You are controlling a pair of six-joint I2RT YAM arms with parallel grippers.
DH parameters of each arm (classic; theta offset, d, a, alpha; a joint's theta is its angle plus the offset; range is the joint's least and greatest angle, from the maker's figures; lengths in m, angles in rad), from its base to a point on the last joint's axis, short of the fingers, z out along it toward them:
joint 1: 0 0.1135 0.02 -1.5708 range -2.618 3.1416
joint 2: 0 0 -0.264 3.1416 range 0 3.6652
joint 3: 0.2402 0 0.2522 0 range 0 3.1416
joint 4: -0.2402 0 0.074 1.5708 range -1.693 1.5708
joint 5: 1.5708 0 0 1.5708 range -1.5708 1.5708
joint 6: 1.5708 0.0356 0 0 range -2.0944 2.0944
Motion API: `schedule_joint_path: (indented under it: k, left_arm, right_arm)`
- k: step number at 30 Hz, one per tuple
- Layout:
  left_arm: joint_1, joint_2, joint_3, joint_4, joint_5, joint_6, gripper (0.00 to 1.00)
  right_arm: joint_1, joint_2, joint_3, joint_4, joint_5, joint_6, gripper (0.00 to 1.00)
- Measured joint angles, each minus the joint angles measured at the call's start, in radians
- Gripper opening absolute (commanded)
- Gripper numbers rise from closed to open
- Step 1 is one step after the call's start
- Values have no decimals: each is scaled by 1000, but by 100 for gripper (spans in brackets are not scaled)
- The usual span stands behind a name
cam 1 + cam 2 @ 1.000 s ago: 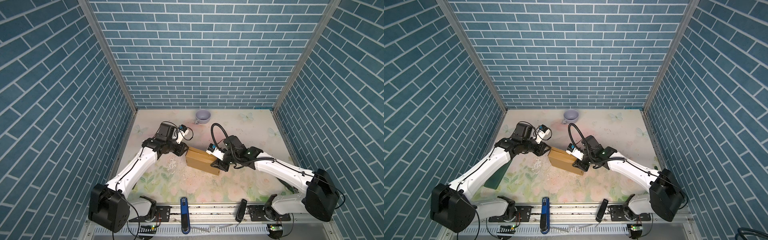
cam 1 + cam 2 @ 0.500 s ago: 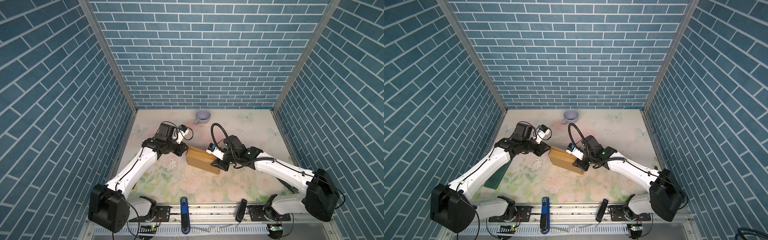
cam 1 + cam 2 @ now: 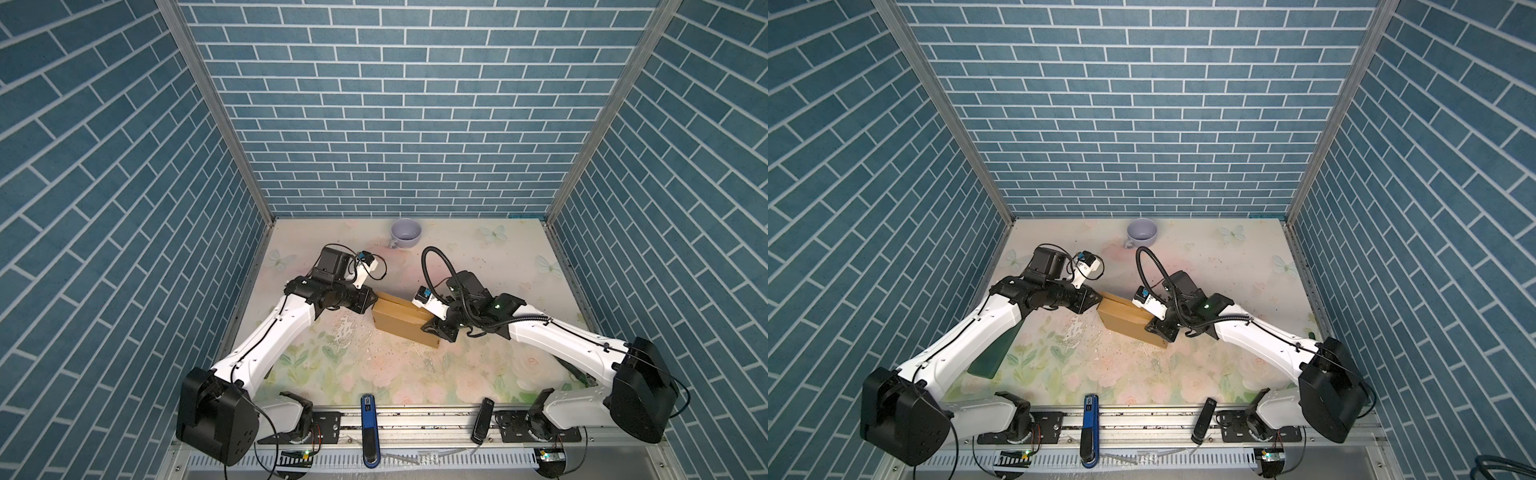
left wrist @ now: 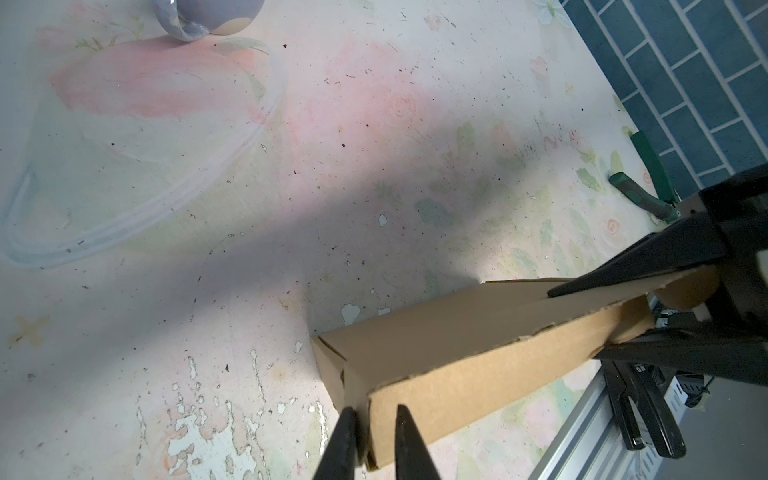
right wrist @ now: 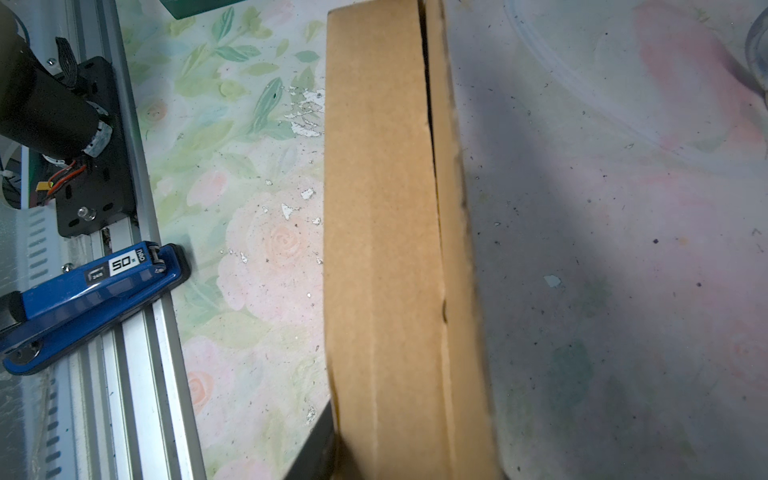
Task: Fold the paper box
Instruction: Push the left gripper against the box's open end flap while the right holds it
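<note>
**Item:** paper box (image 3: 401,321). Plain brown cardboard, shallow, nearly closed.

**Location:** held between the two grippers, one end at each. Whether its lower edge meets the floral table top (image 3: 478,365) is uncertain.

**Left gripper** (image 4: 376,440): fingertips drawn close on either side of the box's near corner wall. Whether they press the card cannot be told.

**Right gripper** (image 4: 571,325): clamped on the upper edge at the far end of the box, with one finger on either side.

**Condition:** a dark seam (image 5: 428,104) shows between lid and side wall, so the lid is judged not fully tucked.

**Hazards:**
- The left gripper takes only a thin corner edge. It may slide off, or crease the wall if squeezed harder.
- Opposing pulls from the two grippers could twist or buckle the shallow body.
- The lid flap may ride outside the wall instead of slipping inside, leaving the box sprung.

**Also present:** lavender mug (image 3: 406,233), well beyond both grippers and clear of the work.
</note>
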Motion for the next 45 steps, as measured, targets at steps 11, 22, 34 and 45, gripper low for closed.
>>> schedule_joint_path:
  k: [11,22,34,45]
  left_arm:
    - [-5,0,1,-4,-6,-38,15]
    - [-21,-26,-4,5,-47,-77,9]
    - [-36,-55,-51,54,-87,-109,6]
    - [-50,-72,-93,119,-115,-133,3]
  right_arm:
    - [0,3,0,4,0,0,27]
    - [0,5,0,7,3,0,27]
    - [0,5,0,7,4,9,27]
    - [0,6,0,8,6,24,26]
